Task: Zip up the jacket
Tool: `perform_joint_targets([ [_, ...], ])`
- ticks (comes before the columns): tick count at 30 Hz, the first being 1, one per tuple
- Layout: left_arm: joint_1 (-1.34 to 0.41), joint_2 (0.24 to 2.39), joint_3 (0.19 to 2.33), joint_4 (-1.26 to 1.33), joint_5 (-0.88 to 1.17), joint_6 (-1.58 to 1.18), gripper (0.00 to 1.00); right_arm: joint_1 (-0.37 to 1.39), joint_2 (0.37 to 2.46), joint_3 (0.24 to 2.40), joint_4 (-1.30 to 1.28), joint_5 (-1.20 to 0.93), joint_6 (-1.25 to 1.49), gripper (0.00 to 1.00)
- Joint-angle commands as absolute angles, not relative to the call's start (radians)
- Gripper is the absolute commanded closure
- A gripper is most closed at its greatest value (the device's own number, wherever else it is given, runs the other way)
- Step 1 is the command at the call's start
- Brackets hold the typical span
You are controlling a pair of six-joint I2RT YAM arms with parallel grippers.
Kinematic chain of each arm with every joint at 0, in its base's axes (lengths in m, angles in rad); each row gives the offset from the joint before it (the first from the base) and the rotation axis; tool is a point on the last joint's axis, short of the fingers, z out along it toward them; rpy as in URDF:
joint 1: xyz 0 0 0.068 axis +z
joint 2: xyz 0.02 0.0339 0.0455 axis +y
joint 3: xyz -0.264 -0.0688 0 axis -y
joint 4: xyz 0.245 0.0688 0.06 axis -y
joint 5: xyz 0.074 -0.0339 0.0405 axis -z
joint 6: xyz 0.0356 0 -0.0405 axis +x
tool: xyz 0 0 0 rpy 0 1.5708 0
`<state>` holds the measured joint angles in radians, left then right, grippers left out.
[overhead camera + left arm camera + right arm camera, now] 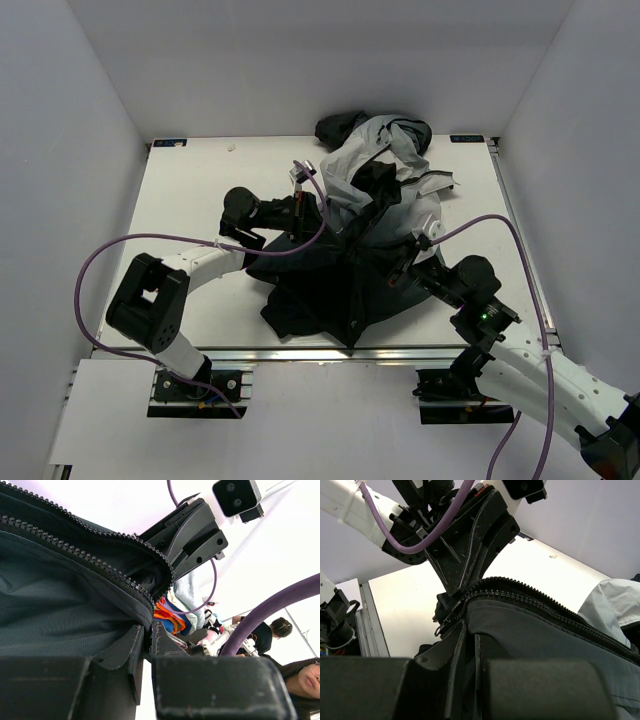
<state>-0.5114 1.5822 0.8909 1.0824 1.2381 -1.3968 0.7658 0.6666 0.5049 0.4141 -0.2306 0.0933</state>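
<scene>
The jacket [360, 250] lies crumpled in the middle of the table, light grey at the far end and dark charcoal near me. My left gripper [303, 212] is shut on its dark edge beside the zipper [90, 560], with the cloth pinched at the jaw tips [148, 630]. My right gripper [408, 262] is shut on the dark fabric [470, 627] just below the zipper teeth [545, 610]. The slider [441, 621] hangs at the end of the teeth, close under the right gripper's fingers. Two rows of teeth run side by side, apart.
The white table [190, 190] is boxed in by pale walls on three sides, with a metal rail [300, 352] along the near edge. Purple cables [150, 240] loop over both arms. Past the table, the left wrist view shows colourful cloth [170, 617] and a person [305, 680].
</scene>
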Motion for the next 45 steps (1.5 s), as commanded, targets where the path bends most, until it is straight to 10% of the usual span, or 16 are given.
perform_joint_targets([
  [1,-0.506,1.566,0.904,1.124,1.238,-1.402,1.0,0.765,0.65,0.514,0.456,-0.239,0.072,1.0],
  [45,-0.506,1.6,0.902,1.175,1.239,-1.448,1.0,0.764,0.68,0.534,0.565,-0.25,0.075,1.0],
])
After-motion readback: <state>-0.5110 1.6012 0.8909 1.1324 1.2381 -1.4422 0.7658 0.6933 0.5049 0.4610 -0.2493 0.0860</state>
